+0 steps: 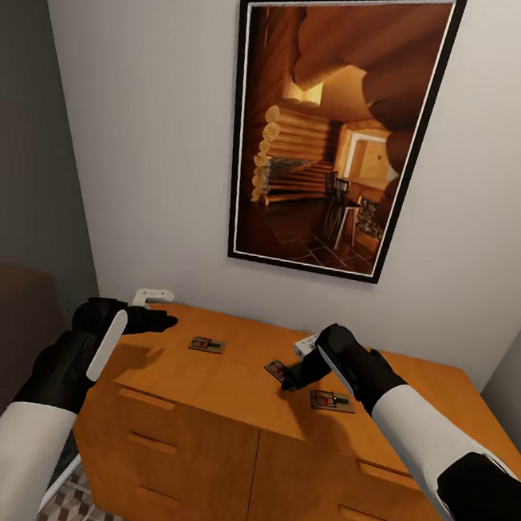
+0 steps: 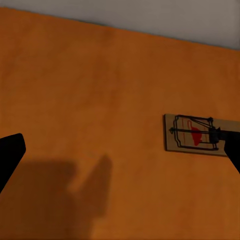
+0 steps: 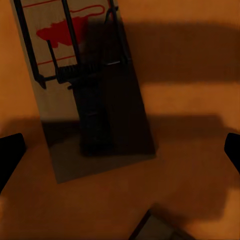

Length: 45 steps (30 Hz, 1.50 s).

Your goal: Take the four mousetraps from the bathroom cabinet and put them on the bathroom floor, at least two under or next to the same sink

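The head camera looks from high up, forward and down, at the top of the cabinet [image 1: 231, 386] and the wall behind it. The left wrist camera is lower and nearer, looking down on the wooden top [image 2: 100, 90], with one mousetrap [image 2: 195, 134] off to the side. The right wrist camera is very close, almost straight above another mousetrap [image 3: 82, 85]. All three views share the orange cabinet top.

Three mousetraps [image 1: 207, 345] lie on the orange-brown cabinet [image 1: 231, 386] top below a framed picture [image 1: 334, 132]. The left gripper [image 1: 158, 320] hovers near one; the right gripper [image 1: 290, 380] is above the middle trap.
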Motion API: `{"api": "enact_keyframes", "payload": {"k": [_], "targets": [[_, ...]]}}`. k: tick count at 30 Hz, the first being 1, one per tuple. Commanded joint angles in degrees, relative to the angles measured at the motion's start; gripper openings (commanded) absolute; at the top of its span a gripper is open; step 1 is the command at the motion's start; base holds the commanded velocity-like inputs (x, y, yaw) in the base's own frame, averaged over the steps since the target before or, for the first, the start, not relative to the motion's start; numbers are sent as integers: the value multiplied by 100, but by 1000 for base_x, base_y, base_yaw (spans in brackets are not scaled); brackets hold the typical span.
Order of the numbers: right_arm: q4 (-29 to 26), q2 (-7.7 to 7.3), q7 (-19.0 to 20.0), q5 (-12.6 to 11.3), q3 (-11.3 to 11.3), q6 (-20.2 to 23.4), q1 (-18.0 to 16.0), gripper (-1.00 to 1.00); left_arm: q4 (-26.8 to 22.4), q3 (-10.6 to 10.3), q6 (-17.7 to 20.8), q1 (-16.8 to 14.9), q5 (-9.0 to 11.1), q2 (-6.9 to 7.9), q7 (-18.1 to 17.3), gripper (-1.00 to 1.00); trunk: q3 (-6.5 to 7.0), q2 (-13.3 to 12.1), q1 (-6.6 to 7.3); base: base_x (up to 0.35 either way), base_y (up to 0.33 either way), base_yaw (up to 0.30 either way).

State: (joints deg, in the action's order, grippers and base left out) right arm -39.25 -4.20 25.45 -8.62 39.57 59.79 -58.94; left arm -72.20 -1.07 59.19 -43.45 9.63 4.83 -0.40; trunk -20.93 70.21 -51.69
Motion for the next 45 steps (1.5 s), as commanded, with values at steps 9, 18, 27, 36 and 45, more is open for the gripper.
{"api": "enact_keyframes", "payload": {"k": [9,18,27,36,45], "targets": [[57,-11,-15,0,42,21,-3,100,-3,-7,23,-6,4,2,-4,100,-9,4,-1,0,0,0],[19,0,-14,8,42,21,-10,100,2,-7,23,-5,4,1,-4,100,-9,4,-1,0,0,0],[-124,5,-14,9,42,21,-19,100,-1,-7,23,-5,4,2,-4,100,-9,4,-1,0,0,0],[-206,6,-15,33,41,21,-20,100,0,-7,23,-5,4,5,-4,100,-9,4,-1,0,0,0],[-429,6,-14,43,35,21,-21,100,1,-7,23,-5,4,2,-4,100,-9,4,-1,0,0,0]]}}
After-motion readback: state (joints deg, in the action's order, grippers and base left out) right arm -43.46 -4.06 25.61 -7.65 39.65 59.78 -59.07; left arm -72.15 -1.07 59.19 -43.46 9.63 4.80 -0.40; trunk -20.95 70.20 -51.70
